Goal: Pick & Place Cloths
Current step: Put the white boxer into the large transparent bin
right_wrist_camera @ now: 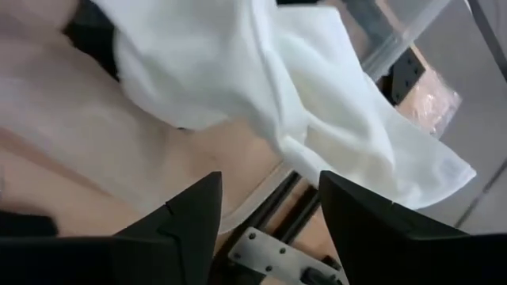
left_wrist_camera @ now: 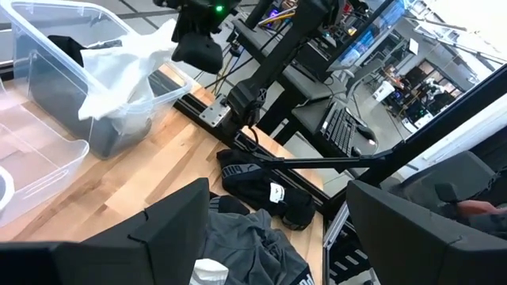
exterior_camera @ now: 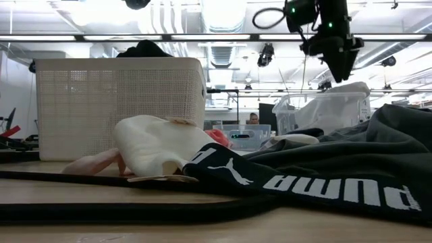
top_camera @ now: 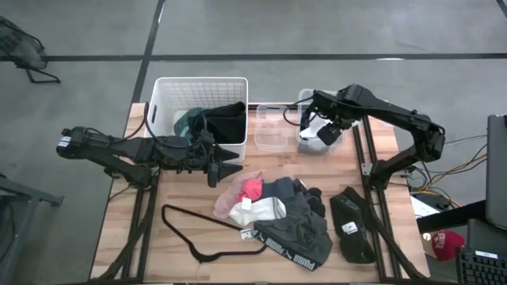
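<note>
Above the clear bin [top_camera: 310,136] at the far right of the surface [top_camera: 182,229], the right gripper [top_camera: 326,127] hangs over a white cloth [right_wrist_camera: 317,103] draped on the bin's edge; its fingers [right_wrist_camera: 178,218] are spread apart with nothing between them; the cloth looks just released, so a straight lift clear should avoid dragging it back out. The left gripper [top_camera: 228,169] sits high beside the white basket [top_camera: 200,87], which already holds dark and teal cloths [top_camera: 207,123]; its fingers [left_wrist_camera: 170,226] are also apart and empty, pointing toward the pile of cloths [top_camera: 273,214] mid-surface. For the next pick, I would aim at a raised fold of the pink [top_camera: 252,188] or white piece [top_camera: 257,210]; keep away from the black hanger [top_camera: 198,229]; pinch one layer only.
</note>
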Robot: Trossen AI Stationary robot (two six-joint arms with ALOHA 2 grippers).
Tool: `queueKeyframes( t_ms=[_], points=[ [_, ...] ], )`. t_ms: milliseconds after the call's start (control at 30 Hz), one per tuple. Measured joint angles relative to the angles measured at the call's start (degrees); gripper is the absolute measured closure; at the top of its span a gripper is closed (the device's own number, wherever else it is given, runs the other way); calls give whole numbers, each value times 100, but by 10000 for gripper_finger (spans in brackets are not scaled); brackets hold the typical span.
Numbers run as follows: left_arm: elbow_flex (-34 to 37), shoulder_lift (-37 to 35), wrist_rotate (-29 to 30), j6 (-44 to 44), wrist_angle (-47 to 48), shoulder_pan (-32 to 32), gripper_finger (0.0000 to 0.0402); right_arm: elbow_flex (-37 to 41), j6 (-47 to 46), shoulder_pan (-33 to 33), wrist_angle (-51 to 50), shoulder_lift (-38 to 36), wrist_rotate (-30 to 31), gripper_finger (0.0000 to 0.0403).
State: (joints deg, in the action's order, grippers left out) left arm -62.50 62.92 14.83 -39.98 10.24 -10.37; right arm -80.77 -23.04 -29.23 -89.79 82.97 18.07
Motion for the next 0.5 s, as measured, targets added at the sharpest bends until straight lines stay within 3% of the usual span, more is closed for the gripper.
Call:
queueKeyframes(
  t_ms=[267, 367, 500],
  points=[
    [0, 0, 0, -44, -15, 0, 99, 712, 177, -291, 54, 1, 773, 207],
    [0, 0, 0, -64, -15, -2, 99, 783, 274, -310, 154, 1, 765, 249],
    [0, 0, 2, -66, -15, -2, 99, 783, 477, -304, 491, 1, 415, 347]
  ],
)
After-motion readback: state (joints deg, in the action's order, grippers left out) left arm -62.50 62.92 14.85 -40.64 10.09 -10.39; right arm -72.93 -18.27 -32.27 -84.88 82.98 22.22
